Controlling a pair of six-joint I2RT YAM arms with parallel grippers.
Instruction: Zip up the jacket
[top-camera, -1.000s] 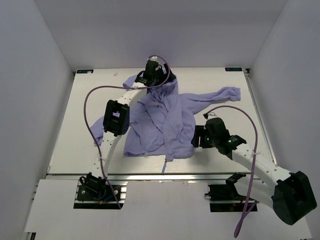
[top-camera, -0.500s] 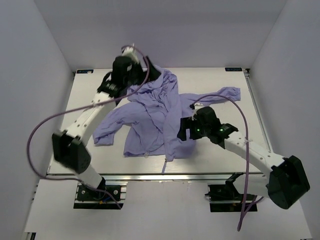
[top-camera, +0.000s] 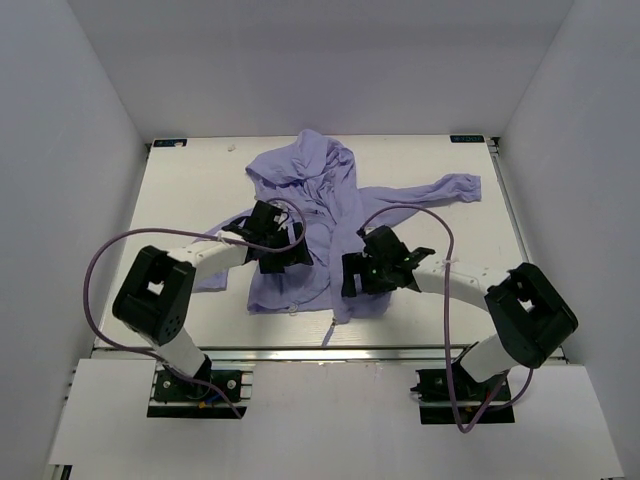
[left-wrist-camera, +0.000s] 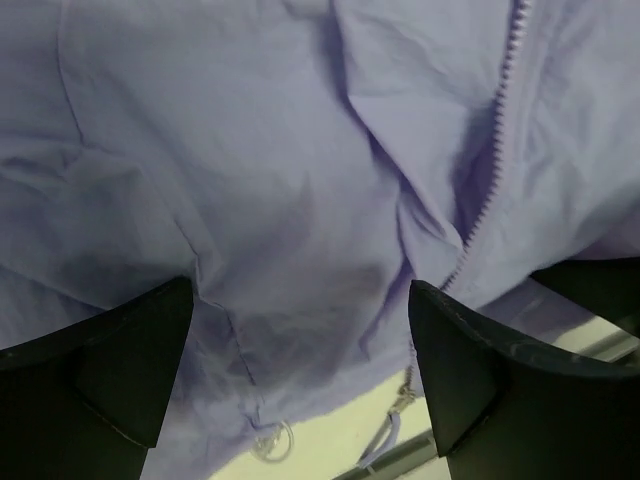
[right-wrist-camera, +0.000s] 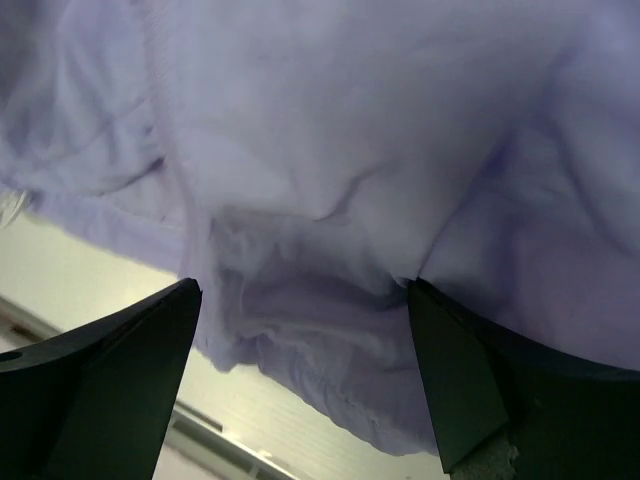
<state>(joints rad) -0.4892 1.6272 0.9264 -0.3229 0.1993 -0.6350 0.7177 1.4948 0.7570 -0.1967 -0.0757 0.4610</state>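
1. Hanging over the jacket (top-camera: 320, 215) on its left side as seen from above, the left pincer (top-camera: 272, 250) has both fingers (left-wrist-camera: 110, 360) spread wide. It grips nothing. Whether the tips touch the cloth I cannot tell.
2. Under that pincer, the wrist view shows rumpled lavender fabric. The zipper (left-wrist-camera: 497, 120) teeth run down toward the right-hand finger, and past the hem is a strip of pale desk (top-camera: 180, 200).
3. The jacket lies spread near the middle of the desk, with its hood (top-camera: 300, 160) toward the far edge. One sleeve (top-camera: 440, 188) stretches out to the right, and the other is mostly hidden beneath the left arm (top-camera: 200, 255).
4. The right pincer (top-camera: 360, 272) is over the jacket's lower right part, close to the hem. Its fingers are likewise wide apart and it has hold of nothing. Its wrist view shows bunched folds between them.
5. Count: one jacket, one zipper, one hood, two arms, two pincers, and two purple cables (top-camera: 100, 270), one looping beside each arm.
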